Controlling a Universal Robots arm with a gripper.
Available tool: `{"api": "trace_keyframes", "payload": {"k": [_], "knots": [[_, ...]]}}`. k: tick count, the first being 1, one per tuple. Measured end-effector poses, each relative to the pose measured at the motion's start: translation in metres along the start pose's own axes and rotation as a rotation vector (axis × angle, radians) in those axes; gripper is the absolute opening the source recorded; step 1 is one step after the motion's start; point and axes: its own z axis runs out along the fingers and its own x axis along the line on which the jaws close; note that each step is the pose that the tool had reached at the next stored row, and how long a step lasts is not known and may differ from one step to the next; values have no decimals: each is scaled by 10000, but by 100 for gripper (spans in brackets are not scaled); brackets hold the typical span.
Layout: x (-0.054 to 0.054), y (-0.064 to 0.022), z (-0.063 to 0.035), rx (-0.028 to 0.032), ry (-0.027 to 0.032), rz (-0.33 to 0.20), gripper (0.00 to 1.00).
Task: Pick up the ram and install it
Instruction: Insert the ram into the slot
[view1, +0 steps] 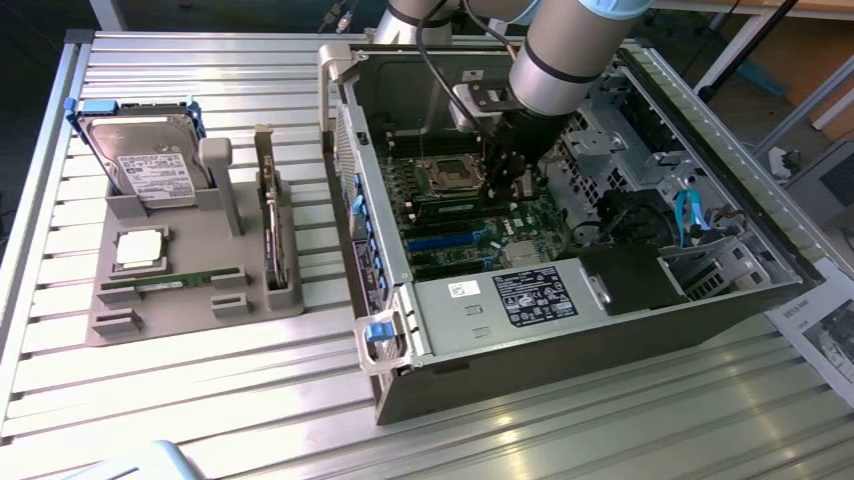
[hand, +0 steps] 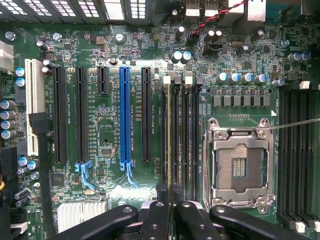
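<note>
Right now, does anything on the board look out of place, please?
Nothing looks broken or spilled. The processor socket sits empty, and its thin metal lever sticks out sideways over the memory slots, apparently unlatched.

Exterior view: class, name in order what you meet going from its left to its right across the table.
Hard drive → upright expansion card → end effector over the motherboard → blue cable.

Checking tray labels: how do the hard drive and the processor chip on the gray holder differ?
The hard drive is larger and rectangular; the processor chip is small and square. The hard drive carries a white label and blue side rails; the processor chip is plain silver. Both sit on the gray holder.
</note>
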Motion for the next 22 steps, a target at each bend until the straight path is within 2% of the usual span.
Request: {"api": "trace_keyframes", "payload": {"k": [22], "knots": [[4,11,40,48,0,-5,12]]}}
